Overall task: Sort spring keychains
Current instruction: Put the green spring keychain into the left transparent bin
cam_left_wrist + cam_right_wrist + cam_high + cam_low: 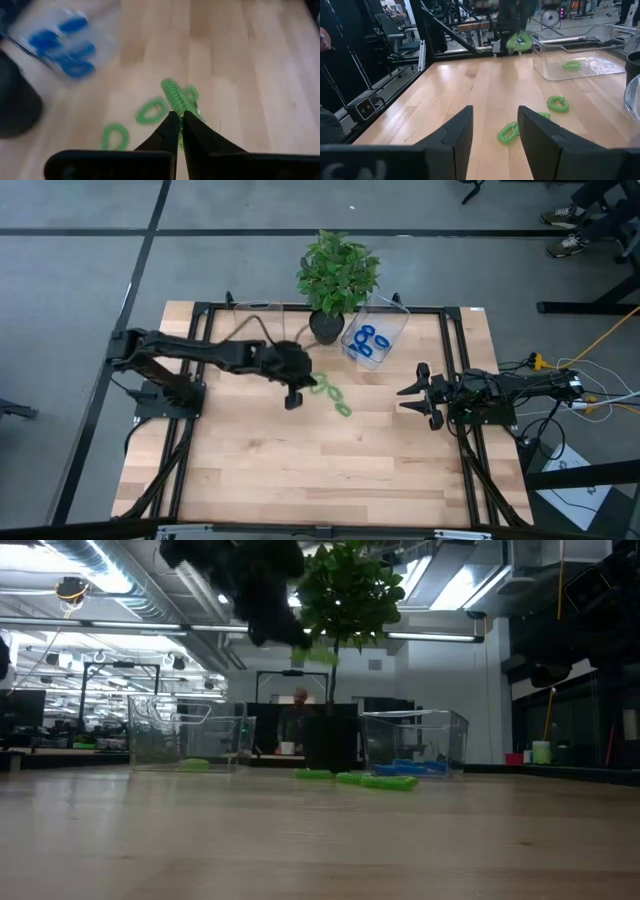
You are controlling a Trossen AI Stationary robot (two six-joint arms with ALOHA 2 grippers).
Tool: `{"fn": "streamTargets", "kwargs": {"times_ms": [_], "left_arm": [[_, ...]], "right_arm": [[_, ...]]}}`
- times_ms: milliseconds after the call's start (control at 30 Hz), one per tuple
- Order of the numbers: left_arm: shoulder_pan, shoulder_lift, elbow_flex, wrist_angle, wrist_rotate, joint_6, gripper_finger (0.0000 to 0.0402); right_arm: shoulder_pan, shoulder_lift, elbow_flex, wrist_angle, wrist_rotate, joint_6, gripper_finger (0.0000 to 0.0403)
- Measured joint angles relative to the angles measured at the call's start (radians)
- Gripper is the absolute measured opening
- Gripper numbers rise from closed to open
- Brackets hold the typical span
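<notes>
My left gripper (179, 116) is shut on a light green spring keychain (174, 95) and is raised above the middle of the table (294, 394). Three more green keychains (152, 111) lie flat on the wood below it (341, 406). Several blue keychains (369, 342) lie in a clear bin (392, 326) to the right of the potted plant. A second clear bin (580, 62), left of the plant, holds one green keychain (571, 65). My right gripper (495, 125) waits open at the table's right side (417, 394), touching nothing. My left gripper pinches the green keychain between its two fingertips at one end of the coiled loop (177, 106). The fingers come from above, slanting about halfway between straight down and level. The keychain is lifted clear of the table and hangs below the gripper (312, 652).
A leafy potted plant (336, 272) stands at the far edge between the two bins. Black frame rails (452, 370) run along the table's sides. Bare wood (300, 470) fills the near half of the table. A person (298, 718) shows in the room behind.
</notes>
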Motion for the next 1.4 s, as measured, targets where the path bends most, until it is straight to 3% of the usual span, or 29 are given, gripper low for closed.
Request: {"fn": "streamTargets", "kwargs": {"times_ms": [500, 1000, 1400], "left_arm": [[0.054, -0.262, 0.002, 0.092, -0.069, -0.018, 0.0006], [0.066, -0.276, 0.002, -0.066, -0.271, -0.057, 0.0009], [0.217, -0.301, 0.002, -0.297, -0.393, -0.233, 0.0009]], "right_arm": [[0.0, 0.0, 0.0, 0.0, 0.0, 0.0, 0.0154], [0.0, 0.0, 0.0, 0.0, 0.0, 0.0, 0.0154], [0.0, 0.0, 0.0, 0.0, 0.0, 0.0, 0.0154]]}}
